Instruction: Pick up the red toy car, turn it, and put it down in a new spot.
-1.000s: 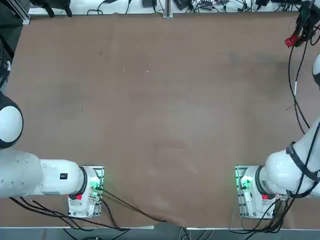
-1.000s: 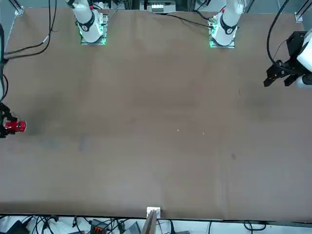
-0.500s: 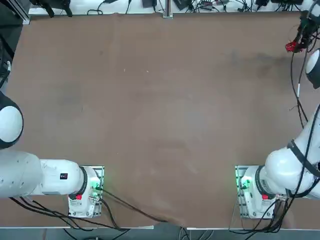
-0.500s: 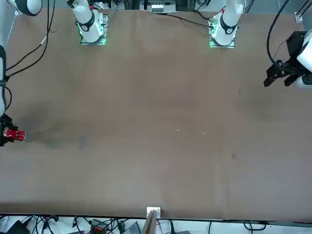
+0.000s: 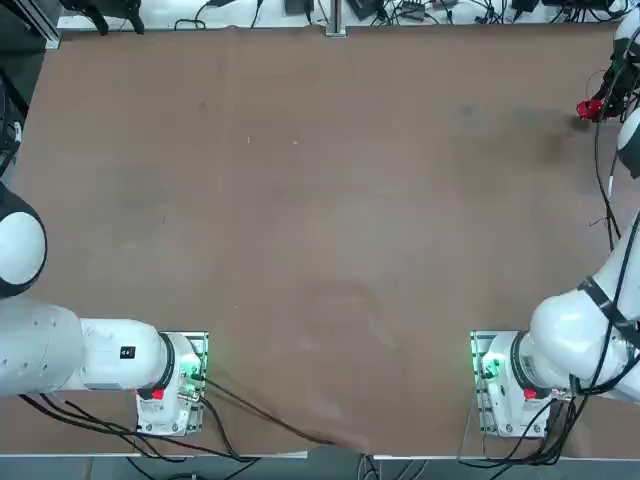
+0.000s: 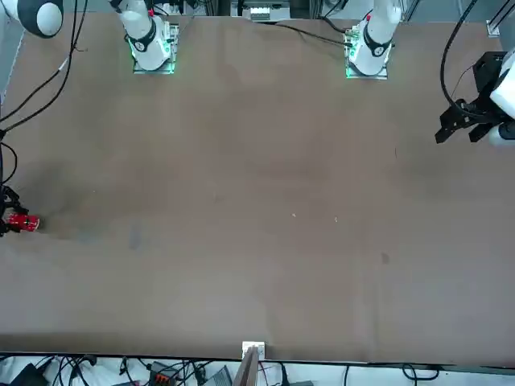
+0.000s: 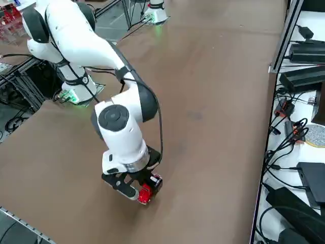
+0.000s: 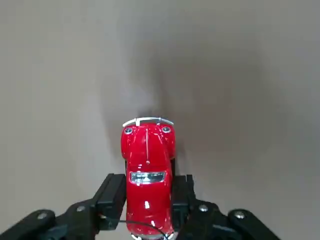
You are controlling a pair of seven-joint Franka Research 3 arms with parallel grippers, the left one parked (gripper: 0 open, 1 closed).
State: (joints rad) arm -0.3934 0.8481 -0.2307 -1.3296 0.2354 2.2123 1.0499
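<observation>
The red toy car (image 8: 147, 175) is clamped between the two black fingers of my right gripper (image 8: 147, 200), nose pointing away from the wrist. It hangs a little above the brown table, with a soft shadow under it. Seen from overhead, the red toy car (image 5: 589, 108) and my right gripper (image 5: 597, 106) are at the far right edge of the table, towards the back. The front view has the red toy car (image 6: 22, 223) at the left border. From the right side, the red toy car (image 7: 146, 193) hangs under the white wrist near the table's near edge.
The brown table (image 5: 320, 220) stretches wide to the left of the car. Black cables (image 5: 600, 190) trail along the right arm. A shelf with black boxes and cables (image 7: 299, 76) runs beyond the table's far edge. The right arm's base (image 5: 510, 390) stands at the front right.
My right gripper has carried the car along the table's right edge toward the arm's base and lower, nearer the surface. The grip on the car is unchanged.
</observation>
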